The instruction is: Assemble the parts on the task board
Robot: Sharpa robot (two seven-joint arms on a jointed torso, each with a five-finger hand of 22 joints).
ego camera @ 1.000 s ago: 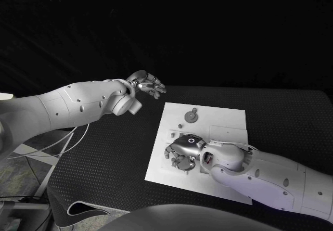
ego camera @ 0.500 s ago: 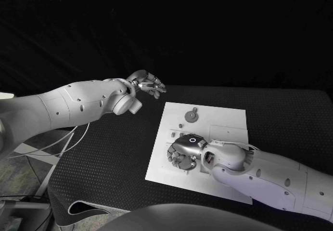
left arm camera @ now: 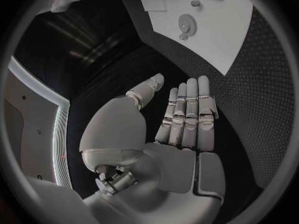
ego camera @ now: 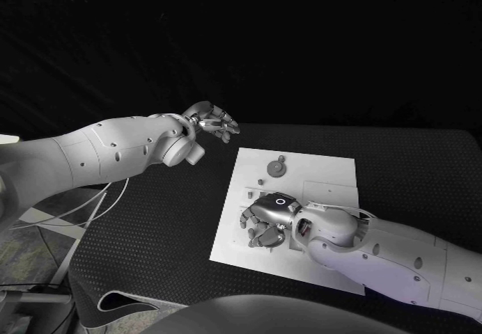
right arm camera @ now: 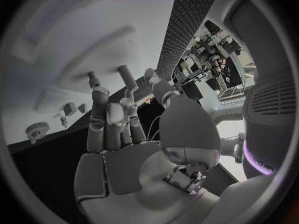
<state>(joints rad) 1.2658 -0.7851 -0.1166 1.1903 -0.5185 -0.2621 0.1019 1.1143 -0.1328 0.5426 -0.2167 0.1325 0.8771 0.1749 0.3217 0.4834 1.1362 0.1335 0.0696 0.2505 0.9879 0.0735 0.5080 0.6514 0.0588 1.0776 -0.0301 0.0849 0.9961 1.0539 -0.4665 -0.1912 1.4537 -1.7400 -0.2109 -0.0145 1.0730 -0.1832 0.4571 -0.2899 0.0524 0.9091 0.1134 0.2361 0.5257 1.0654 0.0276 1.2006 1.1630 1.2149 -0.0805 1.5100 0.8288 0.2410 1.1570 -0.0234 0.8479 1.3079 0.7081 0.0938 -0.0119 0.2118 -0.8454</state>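
My right hand (ego camera: 269, 221) rests on the white rectangular task board (ego camera: 322, 174), fingers (right arm camera: 99, 115) curled downward; whether they pinch a part, I cannot tell. Small grey toothed gear (ego camera: 274, 168) sits apart, toward the board's far edge. Risk: pressing blind could skid the board across the black tabletop (ego camera: 161, 216), since my left hand (ego camera: 213, 120), fingers straight and empty, isn't bracing it.

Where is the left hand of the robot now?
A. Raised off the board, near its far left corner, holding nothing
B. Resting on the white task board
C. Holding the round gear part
A: the left hand hangs beyond the task board, fingers apart and nothing in its palm.
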